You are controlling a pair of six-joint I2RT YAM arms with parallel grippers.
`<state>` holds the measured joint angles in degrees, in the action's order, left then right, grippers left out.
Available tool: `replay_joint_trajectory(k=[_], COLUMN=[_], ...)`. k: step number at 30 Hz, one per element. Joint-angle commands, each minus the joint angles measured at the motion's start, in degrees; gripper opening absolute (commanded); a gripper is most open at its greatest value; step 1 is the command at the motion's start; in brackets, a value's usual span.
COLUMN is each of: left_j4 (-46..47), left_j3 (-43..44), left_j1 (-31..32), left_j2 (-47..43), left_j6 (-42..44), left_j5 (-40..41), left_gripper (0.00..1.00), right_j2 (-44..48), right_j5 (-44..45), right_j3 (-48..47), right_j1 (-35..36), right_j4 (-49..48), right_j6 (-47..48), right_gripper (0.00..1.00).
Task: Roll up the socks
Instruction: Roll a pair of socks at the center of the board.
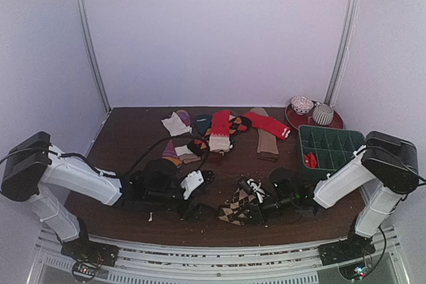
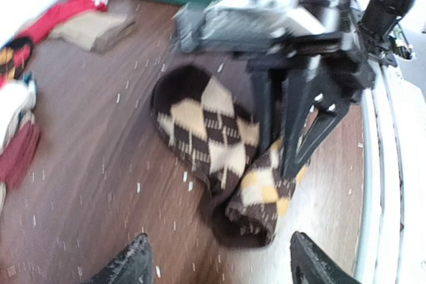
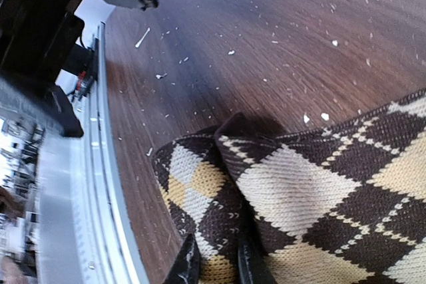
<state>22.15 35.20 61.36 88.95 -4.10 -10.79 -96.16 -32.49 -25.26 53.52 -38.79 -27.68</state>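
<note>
The right fingers (image 3: pixel 186 267) pinch the folded end of the argyle sock (image 2: pixel 206 131); the left fingers (image 2: pixel 130 267), spread apart, face that end.

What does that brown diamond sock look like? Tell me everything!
The brown argyle sock is knitted, dark brown with tan, cream and yellow diamonds. It lies on the wooden table near the front edge, with one end folded over itself. The right fingers pinch it at the fold.
</note>
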Motion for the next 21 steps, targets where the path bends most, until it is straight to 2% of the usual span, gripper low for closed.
replay_joint_trajectory(k=[1,9,21], left_j4=[8.21,5.44,4.39], left_j3=[4.6,11.08,11.24], left_j1=[1.06,2.95,3.41], left_j2=[6.0,14.93,19.8], left_j6=[7.54,12.0,13.49], left_j5=[-3.57,-7.79,-5.01], left_gripper=[0.68,0.66,0.5], right_j2=[-6.13,-7.99,-10.02], right_j5=[-8.3,-10.67,-12.89], right_j3=[2.17,-1.15,-5.18], right_j1=[-2.81,-6.87,-10.57], right_j4=[12.14,19.98,30.06], right_j6=[-5.28,0.4,8.38], right_gripper=[0.03,0.03,0.03])
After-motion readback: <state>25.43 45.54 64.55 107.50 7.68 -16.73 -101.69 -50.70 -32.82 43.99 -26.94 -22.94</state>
